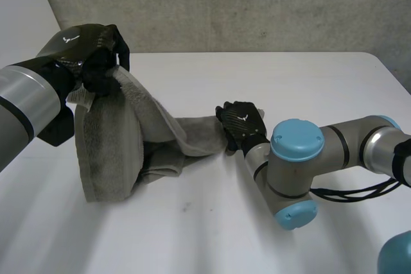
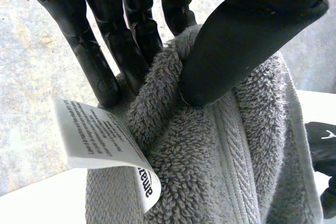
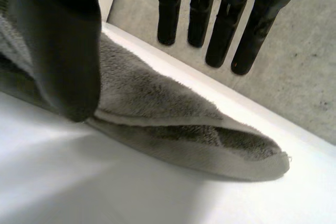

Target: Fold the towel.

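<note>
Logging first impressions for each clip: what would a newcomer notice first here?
The left hand holds a grey towel up off the white table at the head view's left, pinching its edge beside a white label. The towel's other end lies on the table in the middle, with the right hand resting open on it.

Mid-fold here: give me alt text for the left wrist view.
The left robot hand pinches a bunched edge of the grey terry-cloth towel between its thumb and fingers. A white printed care label sticks out from the towel right by the fingertips.
</note>
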You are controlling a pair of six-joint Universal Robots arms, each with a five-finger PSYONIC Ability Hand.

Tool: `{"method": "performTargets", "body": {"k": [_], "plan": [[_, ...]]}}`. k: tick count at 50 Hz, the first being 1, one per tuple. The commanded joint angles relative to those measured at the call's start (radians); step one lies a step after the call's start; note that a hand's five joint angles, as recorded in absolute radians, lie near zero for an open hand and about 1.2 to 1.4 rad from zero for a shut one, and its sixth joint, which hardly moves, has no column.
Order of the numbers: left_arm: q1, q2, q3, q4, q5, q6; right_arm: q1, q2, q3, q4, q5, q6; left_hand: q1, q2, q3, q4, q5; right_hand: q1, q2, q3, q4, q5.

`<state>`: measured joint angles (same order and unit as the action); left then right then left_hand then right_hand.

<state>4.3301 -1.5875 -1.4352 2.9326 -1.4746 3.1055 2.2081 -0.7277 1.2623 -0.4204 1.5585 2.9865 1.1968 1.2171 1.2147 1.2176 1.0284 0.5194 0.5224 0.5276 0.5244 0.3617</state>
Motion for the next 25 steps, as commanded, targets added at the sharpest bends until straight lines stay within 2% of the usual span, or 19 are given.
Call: {"method": "performTargets", "body": {"k": [1, 5, 7, 12, 19, 25], "plan": [[0.019, 0.009, -0.001, -0.009, 0.003, -0.021, -0.001, 0.014, -0.009, -0.017, -0.035, 0.003, 0.199, 0.179, 0.182, 0.179, 0.193, 0.173, 0.17, 0.165, 0.168, 0.156], [0.022, 0.018, 0.002, -0.012, 0.003, -0.044, -0.001, 0.017, -0.023, -0.014, -0.051, 0.005, 0.199, 0.179, 0.182, 0.179, 0.193, 0.065, 0.062, 0.057, 0.06, 0.048], [0.028, 0.024, 0.013, -0.012, 0.005, -0.06, -0.001, 0.025, -0.037, 0.003, -0.061, 0.005, 0.199, 0.179, 0.182, 0.179, 0.193, -0.157, -0.16, -0.165, -0.162, -0.174], [0.036, 0.027, 0.051, -0.015, 0.005, -0.068, -0.001, 0.022, -0.044, 0.058, -0.066, 0.003, 0.199, 0.179, 0.182, 0.179, 0.193, -0.345, -0.348, -0.353, -0.35, -0.362], [0.037, 0.026, 0.121, -0.05, 0.003, -0.068, -0.001, 0.002, -0.046, 0.13, -0.066, 0.011, 0.199, 0.179, 0.182, 0.179, 0.193, -0.345, -0.348, -0.353, -0.35, -0.362], [0.036, 0.029, 0.142, -0.076, 0.003, -0.071, -0.001, -0.027, -0.037, 0.15, -0.071, 0.088, 0.199, 0.179, 0.182, 0.179, 0.193, -0.308, -0.311, -0.316, -0.313, -0.325]]}}
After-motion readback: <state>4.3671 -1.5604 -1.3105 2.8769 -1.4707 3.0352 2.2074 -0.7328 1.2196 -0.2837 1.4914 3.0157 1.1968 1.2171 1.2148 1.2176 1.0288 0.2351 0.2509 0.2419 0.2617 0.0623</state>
